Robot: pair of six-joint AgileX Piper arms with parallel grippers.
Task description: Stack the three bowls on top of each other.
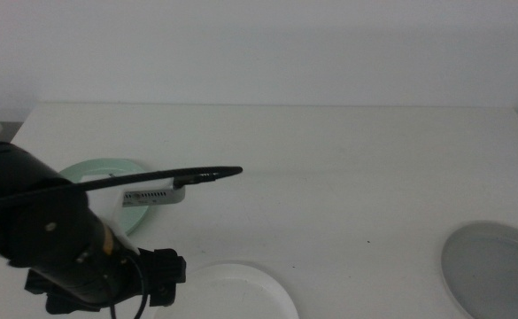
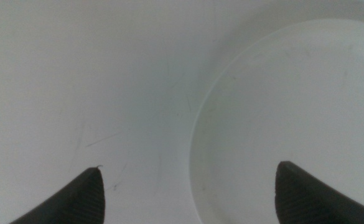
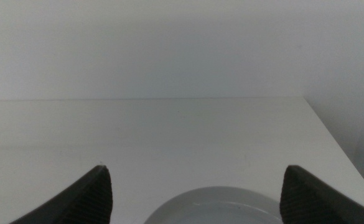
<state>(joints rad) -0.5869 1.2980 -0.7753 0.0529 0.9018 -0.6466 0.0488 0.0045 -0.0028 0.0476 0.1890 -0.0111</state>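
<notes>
Your middle camera is looking forward and down over the whole desk (image 1: 329,177) from above. Your left wrist camera is looking almost straight down, very close to the white bowl (image 2: 294,124), which the middle view is also showing (image 1: 241,288). Your right wrist camera is sitting low, looking across the desk toward the wall, with the grey bowl (image 3: 213,208) shared too.

A big flat white table (image 1: 329,177), smooth and bare in the middle, with faint thin scratches. Behind the table's far edge, a plain pale white wall (image 1: 285,44).
</notes>
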